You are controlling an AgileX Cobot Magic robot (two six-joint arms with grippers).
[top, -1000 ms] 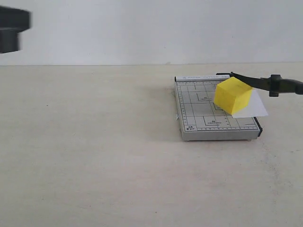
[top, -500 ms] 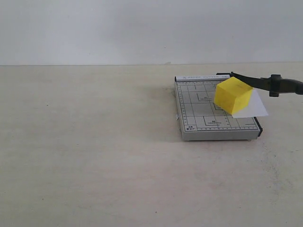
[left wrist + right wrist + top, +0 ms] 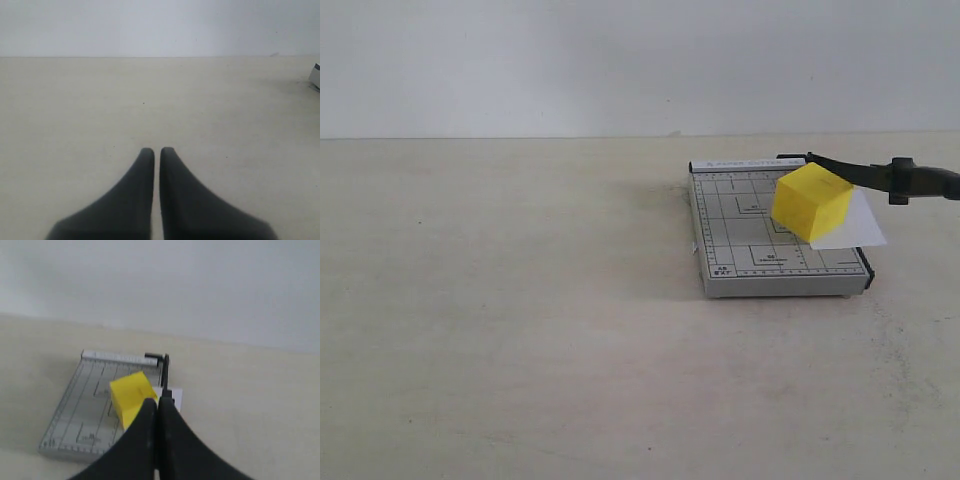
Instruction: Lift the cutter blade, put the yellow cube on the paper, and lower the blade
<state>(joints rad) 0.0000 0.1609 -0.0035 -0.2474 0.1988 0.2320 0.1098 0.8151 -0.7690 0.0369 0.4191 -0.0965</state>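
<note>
The left claw [image 3: 156,150] hangs low over the bare beige worktop [image 3: 100,100], its two dark fingers pressed almost together with only a thin slit between them and nothing held. Beyond the worktop's far edge rises a plain white wall [image 3: 150,25]. A pale grey corner [image 3: 315,76], mostly cut off, lies towards that far edge.

A grey gridded trimmer board [image 3: 740,240] sits on the pale flat tabletop [image 3: 520,330]. A bright yellow solid cube [image 3: 810,202] rests on the board's right half, on a small white paper sheet [image 3: 860,228] that overhangs the board's right edge. A long black cutter blade [image 3: 880,175] runs from the board's far right corner, behind the cube, with its handle out past the right edge.
</note>
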